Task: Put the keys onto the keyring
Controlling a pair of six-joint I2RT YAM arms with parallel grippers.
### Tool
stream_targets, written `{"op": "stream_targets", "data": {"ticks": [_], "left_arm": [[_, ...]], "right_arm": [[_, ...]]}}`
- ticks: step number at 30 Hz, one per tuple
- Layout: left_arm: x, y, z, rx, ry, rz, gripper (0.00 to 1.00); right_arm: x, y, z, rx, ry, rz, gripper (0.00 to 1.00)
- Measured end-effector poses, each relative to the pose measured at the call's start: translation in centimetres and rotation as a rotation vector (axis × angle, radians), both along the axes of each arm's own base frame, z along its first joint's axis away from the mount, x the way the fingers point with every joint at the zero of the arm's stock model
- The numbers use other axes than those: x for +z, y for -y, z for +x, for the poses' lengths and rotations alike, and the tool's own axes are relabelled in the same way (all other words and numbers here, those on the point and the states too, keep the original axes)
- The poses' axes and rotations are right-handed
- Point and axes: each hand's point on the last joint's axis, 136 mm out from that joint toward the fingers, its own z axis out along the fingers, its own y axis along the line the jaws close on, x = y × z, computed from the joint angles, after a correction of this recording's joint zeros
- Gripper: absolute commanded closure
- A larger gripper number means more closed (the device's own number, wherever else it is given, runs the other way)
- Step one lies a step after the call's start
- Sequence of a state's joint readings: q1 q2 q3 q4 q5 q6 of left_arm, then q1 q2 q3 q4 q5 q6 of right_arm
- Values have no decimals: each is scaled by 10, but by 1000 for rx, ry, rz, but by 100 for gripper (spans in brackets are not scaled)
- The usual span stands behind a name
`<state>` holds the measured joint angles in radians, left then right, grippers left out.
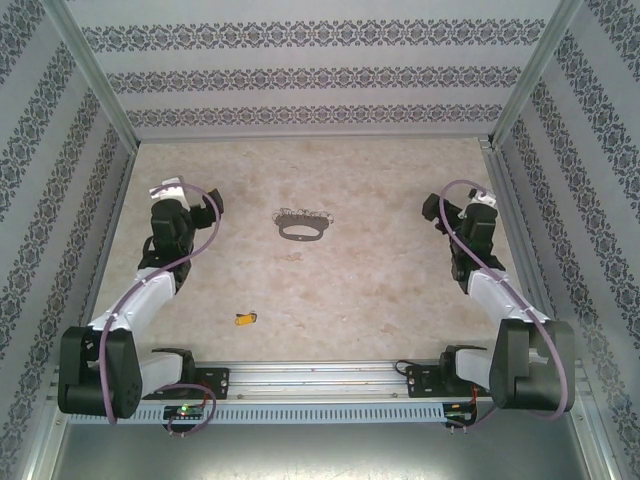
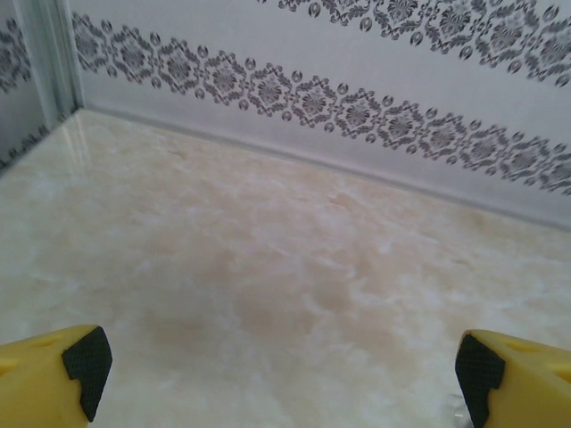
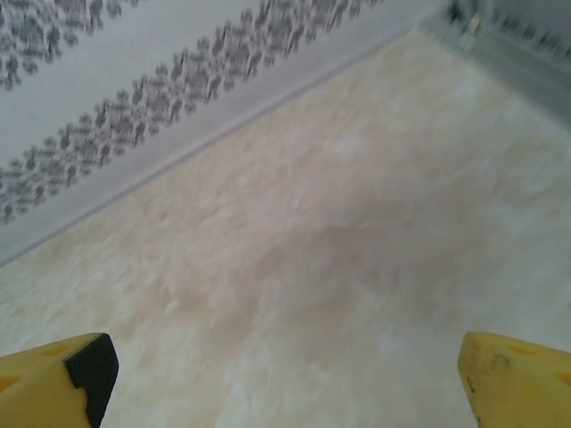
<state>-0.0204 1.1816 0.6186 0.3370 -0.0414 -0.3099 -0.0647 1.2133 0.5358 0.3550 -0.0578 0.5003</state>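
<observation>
On a beige marble-look table [image 1: 380, 290], inside a booth w/ white walls banded in grey floral print [image 1: 300, 75], two black-and-white robot arms flank the work area. The left arm [image 1: 150, 290] rises from the near-left corner and the right arm [image 1: 495, 290] from the near-right. Both are bolted to a silver aluminium rail [image 1: 320, 378] along the near edge, w/ purple cables [image 1: 203, 235] looped beside them.

The tiny key w/ yellow-orange head and short dark end [image 1: 245, 319] lies flat on the table, near-left of centre and closer to the left arm. The small grey metal oval keyring [image 1: 301, 232] lies farther back, approx. mid-table. Its short chain of silvery rings [image 1: 303, 214] is bunched along its far side, touching it. Key and keyring are well apart, and neither arm touches either.

The left gripper [image 2: 281, 366] is spread wide and holds nothing. Its yellow fingers w/ black pads [image 2: 85, 361] sit at opposite corners of the left wrist view, over bare table, facing the far wall. The right gripper [image 3: 285, 366] is likewise spread wide and empty. One of its yellow fingertips [image 3: 508, 374] shows at the right edge of the right wrist view, above bare table near the far-right corner.
</observation>
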Motion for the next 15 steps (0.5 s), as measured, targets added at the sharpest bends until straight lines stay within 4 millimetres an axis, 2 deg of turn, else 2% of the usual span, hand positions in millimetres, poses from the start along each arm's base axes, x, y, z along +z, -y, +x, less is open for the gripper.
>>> {"op": "stream_targets", "data": {"ticks": [3, 4, 8, 11, 15], "left_arm": [[-11, 14, -5, -17, -57, -94, 0], [-18, 20, -8, -28, -86, -121, 0], [-40, 52, -19, -83, -173, -195, 0], [-57, 78, -26, -133, -236, -216, 0], [-88, 107, -33, -191, -350, -207, 0]], "right_arm": [[-10, -38, -5, 119, -46, 45, 9], [-12, -55, -8, 167, -58, 53, 12], [-21, -113, -25, 344, -107, 56, 16], [-24, -142, -37, 432, -129, 52, 19], [-27, -165, -40, 494, -169, 43, 28]]}}
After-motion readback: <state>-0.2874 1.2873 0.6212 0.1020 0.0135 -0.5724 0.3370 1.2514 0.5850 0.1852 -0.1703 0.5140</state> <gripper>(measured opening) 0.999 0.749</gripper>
